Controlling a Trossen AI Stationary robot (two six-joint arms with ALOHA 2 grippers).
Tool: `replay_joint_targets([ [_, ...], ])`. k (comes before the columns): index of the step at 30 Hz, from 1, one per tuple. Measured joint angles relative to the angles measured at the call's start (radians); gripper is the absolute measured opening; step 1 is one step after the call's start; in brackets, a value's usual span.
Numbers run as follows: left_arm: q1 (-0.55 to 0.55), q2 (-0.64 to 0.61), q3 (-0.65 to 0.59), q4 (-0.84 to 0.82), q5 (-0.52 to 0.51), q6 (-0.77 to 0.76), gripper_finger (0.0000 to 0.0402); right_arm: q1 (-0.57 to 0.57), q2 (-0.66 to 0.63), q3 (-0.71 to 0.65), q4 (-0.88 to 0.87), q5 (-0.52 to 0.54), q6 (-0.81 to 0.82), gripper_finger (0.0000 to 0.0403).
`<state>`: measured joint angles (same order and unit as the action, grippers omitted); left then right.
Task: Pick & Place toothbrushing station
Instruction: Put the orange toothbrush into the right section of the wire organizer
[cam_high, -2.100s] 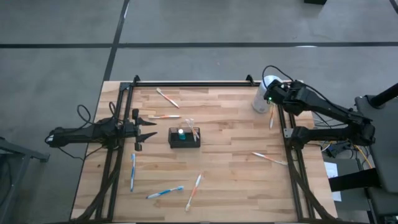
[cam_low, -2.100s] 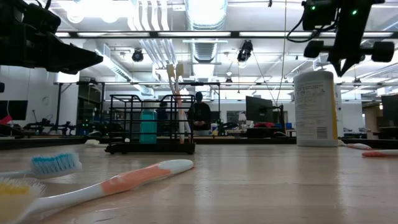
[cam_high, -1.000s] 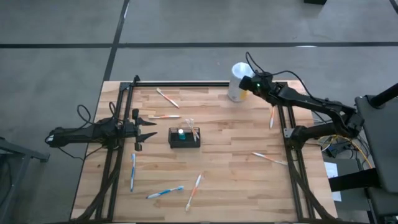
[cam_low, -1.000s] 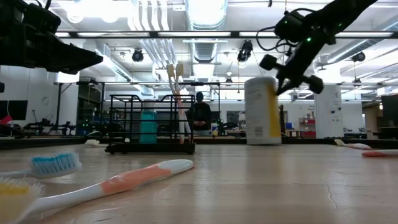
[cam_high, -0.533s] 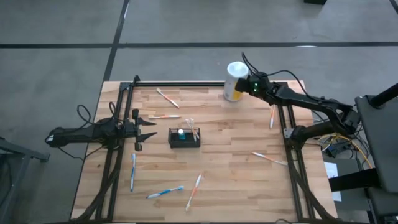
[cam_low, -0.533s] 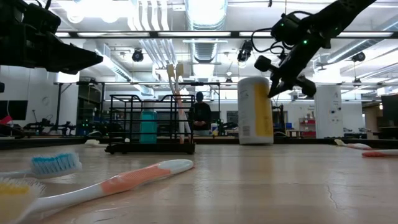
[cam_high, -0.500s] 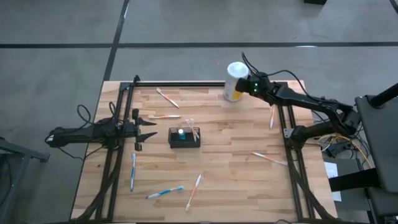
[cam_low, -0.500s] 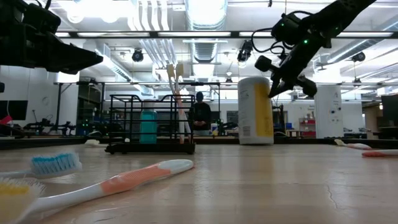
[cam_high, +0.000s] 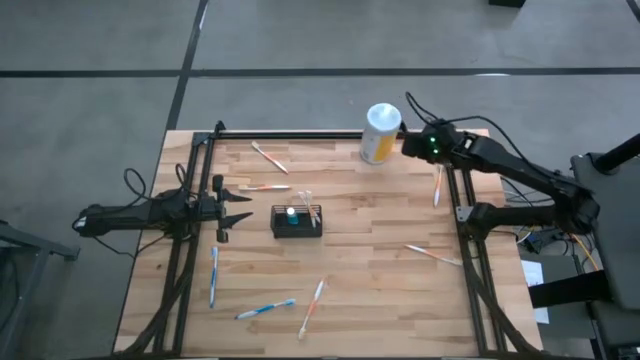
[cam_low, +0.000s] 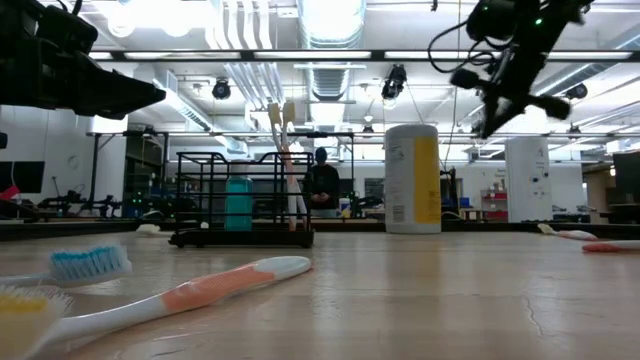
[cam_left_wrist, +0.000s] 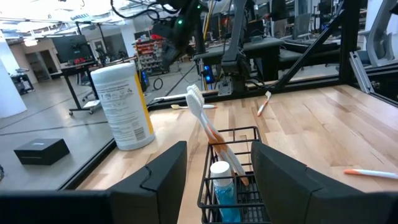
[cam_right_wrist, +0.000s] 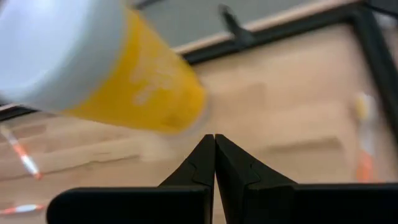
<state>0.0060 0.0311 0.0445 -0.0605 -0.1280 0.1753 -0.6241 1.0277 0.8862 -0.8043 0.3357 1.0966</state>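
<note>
The toothbrushing station, a small black wire basket (cam_high: 297, 221), stands on its base at the table's middle. It holds two toothbrushes (cam_left_wrist: 205, 118) leaning on its rim and a teal tube (cam_left_wrist: 220, 186). My left gripper (cam_high: 245, 206) waits open and level just left of the basket, apart from it. A white-topped canister with a yellow label (cam_high: 380, 133) stands upright at the table's far edge. My right gripper (cam_high: 405, 143) is shut, raised and slanting down just right of the canister, clear of it in the low view (cam_low: 487, 128).
Several loose toothbrushes lie about: far left (cam_high: 268, 157), near left (cam_high: 213, 275), near middle (cam_high: 313, 305), right (cam_high: 435, 255) and by the right rail (cam_high: 437, 185). A black frame rail (cam_high: 310, 134) runs along the far edge.
My shut right gripper pushed the canister a little toward the table's left edge along the far edge, and the canister turned its yellow label more into view. The gripper then rose and drew back toward the right edge, off the canister, which stays upright.
</note>
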Motion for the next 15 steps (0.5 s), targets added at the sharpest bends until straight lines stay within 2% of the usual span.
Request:
replay_joint_targets([
  [9,0.000,0.000,0.000,0.000,0.000,0.000,0.0187,0.005,-0.010,0.009,-0.287,0.000,0.195,0.0008],
  [15,0.000,0.000,0.000,0.000,0.000,0.000,0.0186,0.004,0.025,0.008,-0.370,0.027,0.214,0.0008],
])
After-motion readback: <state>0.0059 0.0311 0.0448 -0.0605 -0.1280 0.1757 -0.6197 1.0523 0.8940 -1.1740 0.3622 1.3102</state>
